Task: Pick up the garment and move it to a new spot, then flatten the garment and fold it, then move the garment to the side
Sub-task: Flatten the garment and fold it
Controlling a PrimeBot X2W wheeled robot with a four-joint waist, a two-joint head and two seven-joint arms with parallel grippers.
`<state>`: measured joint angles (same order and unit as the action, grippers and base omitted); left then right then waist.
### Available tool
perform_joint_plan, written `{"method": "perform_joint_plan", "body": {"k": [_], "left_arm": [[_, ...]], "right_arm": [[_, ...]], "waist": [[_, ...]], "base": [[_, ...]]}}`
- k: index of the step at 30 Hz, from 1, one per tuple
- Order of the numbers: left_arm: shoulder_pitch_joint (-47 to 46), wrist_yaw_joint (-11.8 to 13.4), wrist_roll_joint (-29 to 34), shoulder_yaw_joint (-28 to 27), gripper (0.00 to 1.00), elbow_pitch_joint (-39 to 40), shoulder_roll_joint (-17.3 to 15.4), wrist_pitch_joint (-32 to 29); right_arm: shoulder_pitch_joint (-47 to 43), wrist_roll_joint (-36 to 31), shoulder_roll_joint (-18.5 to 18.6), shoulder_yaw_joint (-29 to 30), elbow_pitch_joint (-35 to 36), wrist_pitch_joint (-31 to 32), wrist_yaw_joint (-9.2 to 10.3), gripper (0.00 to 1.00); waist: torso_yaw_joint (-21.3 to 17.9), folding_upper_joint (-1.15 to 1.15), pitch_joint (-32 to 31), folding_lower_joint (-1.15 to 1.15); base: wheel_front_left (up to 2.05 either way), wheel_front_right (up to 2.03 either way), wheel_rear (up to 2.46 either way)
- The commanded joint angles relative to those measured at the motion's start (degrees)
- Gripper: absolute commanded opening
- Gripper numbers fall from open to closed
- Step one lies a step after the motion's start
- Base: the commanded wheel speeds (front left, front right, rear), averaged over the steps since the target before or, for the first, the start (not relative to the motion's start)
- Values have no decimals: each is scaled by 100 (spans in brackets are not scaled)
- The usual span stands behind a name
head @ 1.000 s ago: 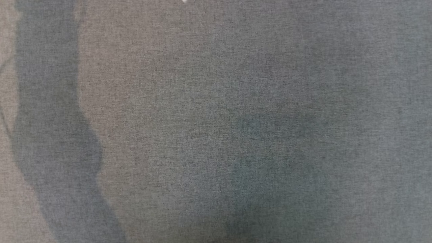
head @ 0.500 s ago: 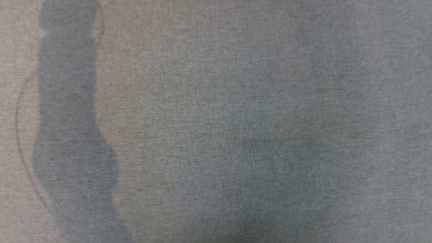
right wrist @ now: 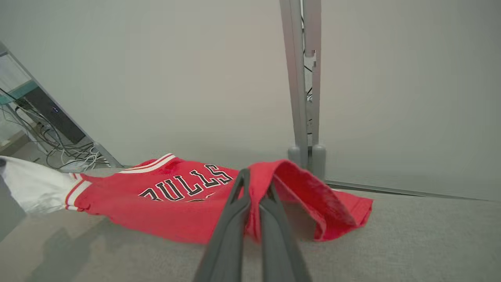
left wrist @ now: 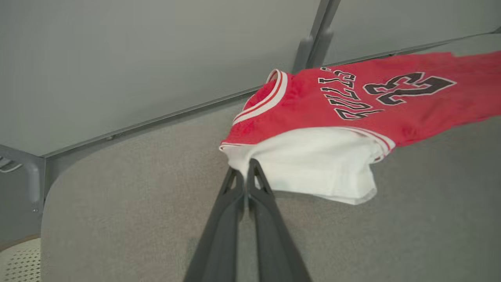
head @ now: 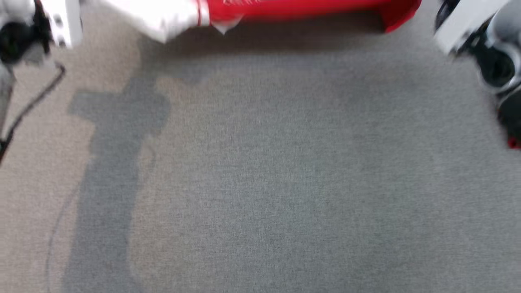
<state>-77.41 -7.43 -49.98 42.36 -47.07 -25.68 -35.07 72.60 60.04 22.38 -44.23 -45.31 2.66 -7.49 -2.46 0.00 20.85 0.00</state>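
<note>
Swinging upward, the head camera now catches the red mesh basketball jersey with white sleeve and black lettering at the far edge of the grey woven surface. The left gripper pinches the white sleeve and the right gripper pinches the raised red hem.

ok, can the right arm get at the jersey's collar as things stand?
Probably not. The right gripper is shut on the bottom end of the jersey, and the collar lies at the far end, nearer the left gripper. It would have to let go first.
</note>
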Motion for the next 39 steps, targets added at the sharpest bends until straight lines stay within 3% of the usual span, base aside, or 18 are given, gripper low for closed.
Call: {"method": "perform_joint_plan", "body": {"k": [1,9,14,19,26,32,39], "left_arm": [[293,-6,-197,45,0,122,-111,-197],[1934,3,-1374,135,0,1089,-654,-1510],[2652,202,-1788,135,0,1714,-897,-1953],[3636,580,-2393,117,0,2901,-1405,-2501],[4719,1139,-3191,57,0,4359,-1921,-2970],[5328,1551,-3434,140,0,5435,-2357,-3170],[5470,1772,-3487,59,0,5954,-2561,-3141]], "right_arm": [[-270,155,72,-158,115,160,-1,0],[-1456,1030,558,-1240,1073,1303,-1,0],[-1888,1340,895,-1556,1378,1634,-1,0],[-2461,1831,1440,-1825,1808,2151,-1,0],[-3214,2180,2050,-1973,2441,2266,-1,0],[-3709,2187,2560,-2067,2912,2292,-1,0],[-3843,2212,2848,-1939,3247,2387,-1,0]], "waist": [[-32,0,-447,0],[-92,0,-1234,0],[-97,0,-1553,0],[-123,0,-1878,0],[-33,0,-2106,0],[16,0,-2129,0],[-41,0,-1978,0]], "base": [[0,0,0],[0,0,0],[0,0,0],[0,0,0],[0,0,0],[0,0,0],[0,0,0]]}}
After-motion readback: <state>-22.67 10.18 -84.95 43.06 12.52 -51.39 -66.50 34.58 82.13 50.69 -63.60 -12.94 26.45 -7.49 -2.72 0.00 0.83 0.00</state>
